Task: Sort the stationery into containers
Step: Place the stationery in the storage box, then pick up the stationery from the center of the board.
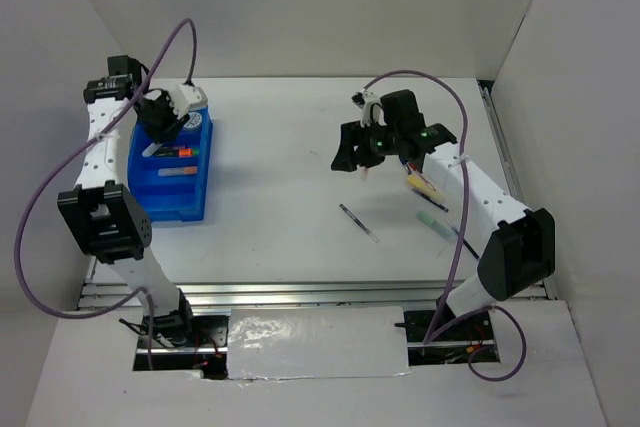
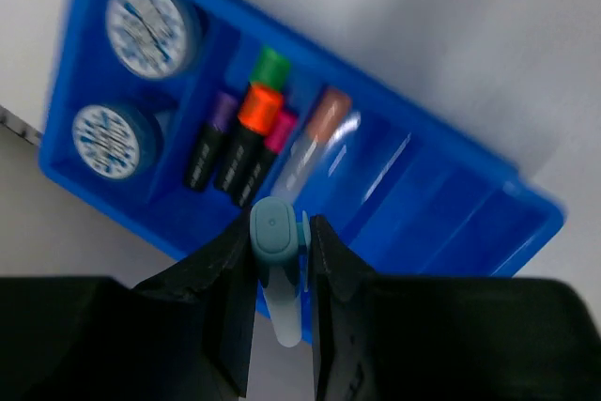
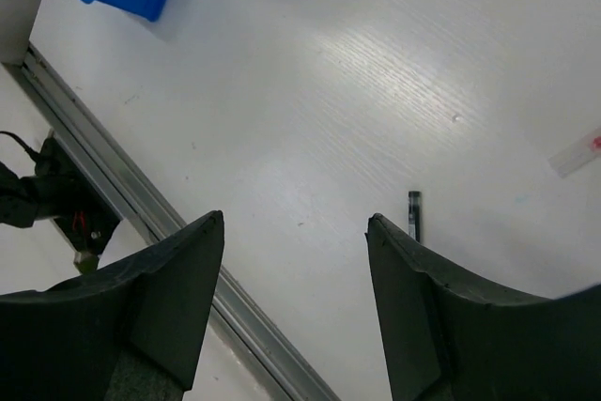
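Observation:
My left gripper (image 2: 280, 260) is shut on a light blue highlighter (image 2: 275, 232) and holds it just above the blue tray (image 2: 451, 185). The tray's compartments hold two blue-patterned tape rolls (image 2: 150, 27) (image 2: 113, 140) and green (image 2: 271, 66), orange (image 2: 258, 110), purple (image 2: 222, 112) and pink (image 2: 280, 131) markers. From above, the left gripper (image 1: 160, 132) hangs over the tray (image 1: 170, 202) at the table's left. My right gripper (image 1: 357, 152) is open and empty, raised over the table's middle. A thin dark pen (image 1: 358, 222) lies below it, and its tip (image 3: 413, 213) shows beside the right finger.
On the table beside the right arm lie a yellow marker (image 1: 425, 185), a pale green one (image 1: 435, 222) and another dark pen (image 1: 462, 242). White walls close in the left, back and right. A metal rail (image 3: 188, 260) runs along the near edge.

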{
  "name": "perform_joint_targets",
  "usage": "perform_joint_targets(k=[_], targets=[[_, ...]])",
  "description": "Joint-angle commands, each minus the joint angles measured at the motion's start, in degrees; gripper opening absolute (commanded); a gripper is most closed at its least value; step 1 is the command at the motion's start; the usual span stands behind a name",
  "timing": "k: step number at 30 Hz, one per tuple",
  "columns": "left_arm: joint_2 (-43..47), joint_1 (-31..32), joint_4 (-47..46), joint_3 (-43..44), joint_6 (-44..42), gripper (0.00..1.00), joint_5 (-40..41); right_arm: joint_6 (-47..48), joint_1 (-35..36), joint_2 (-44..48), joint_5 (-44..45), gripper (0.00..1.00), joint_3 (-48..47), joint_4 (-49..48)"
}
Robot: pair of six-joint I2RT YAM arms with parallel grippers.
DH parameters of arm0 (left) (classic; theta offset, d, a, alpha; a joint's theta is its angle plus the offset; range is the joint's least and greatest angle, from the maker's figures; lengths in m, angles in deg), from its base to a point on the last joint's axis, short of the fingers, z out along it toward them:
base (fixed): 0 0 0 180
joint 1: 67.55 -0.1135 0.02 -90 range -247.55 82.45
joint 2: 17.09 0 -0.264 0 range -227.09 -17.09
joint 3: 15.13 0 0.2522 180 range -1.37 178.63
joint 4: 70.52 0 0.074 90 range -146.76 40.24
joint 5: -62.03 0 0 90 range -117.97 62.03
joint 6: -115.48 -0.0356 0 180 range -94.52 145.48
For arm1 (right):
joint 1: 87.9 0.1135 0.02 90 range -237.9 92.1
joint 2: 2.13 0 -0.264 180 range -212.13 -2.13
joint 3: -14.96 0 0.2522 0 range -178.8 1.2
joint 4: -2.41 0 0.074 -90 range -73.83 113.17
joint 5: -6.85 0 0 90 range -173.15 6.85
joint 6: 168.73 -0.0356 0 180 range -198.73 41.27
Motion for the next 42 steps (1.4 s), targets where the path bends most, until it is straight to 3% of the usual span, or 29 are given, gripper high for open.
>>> perform_joint_targets(k=[1,5,10,16,23,26,27,30,37,42], targets=[[-3.3,-3.6,10.4,-2.2,-26.8,0.03,9.3,1.2,-1.1,2.9,-2.5,0.69,1.4,1.2],[-6.6,-4.9,8.9,-1.5,-34.1,0.01,10.9,1.5,-1.5,3.5,-1.6,0.69,2.5,0.5],[-12.0,-4.5,11.3,1.2,-36.0,0.05,9.4,2.0,-1.8,2.3,-1.7,0.69,1.7,1.8],[-14.4,-3.1,9.6,-0.5,-36.5,0.18,9.6,2.5,-2.4,1.4,-1.6,0.69,1.8,2.3],[-16.3,-1.4,9.6,-1.6,-35.1,0.24,9.1,4.0,-3.5,0.6,-0.8,0.69,0.6,3.6],[-16.6,-0.9,8.0,-2.7,-32.6,0.41,9.8,6.9,-4.2,-0.4,1.3,0.70,-1.1,6.5],[-16.8,-0.9,8.2,-2.5,-32.3,0.54,9.8,7.7,-4.8,-1.2,1.9,0.70,-1.8,8.9],[-17.1,-1.1,9.6,-2.0,-31.7,0.67,9.4,10.7,-6.2,-1.7,3.9,0.68,-3.2,12.8],[-13.0,-3.1,12.5,4.4,-28.3,0.66,1.4,19.3,-10.7,1.2,10.5,0.62,0.3,18.6],[-5.2,-4.8,10.5,11.0,-13.5,0.65,-10.7,30.1,-16.6,2.8,18.9,0.53,5.1,22.5]])
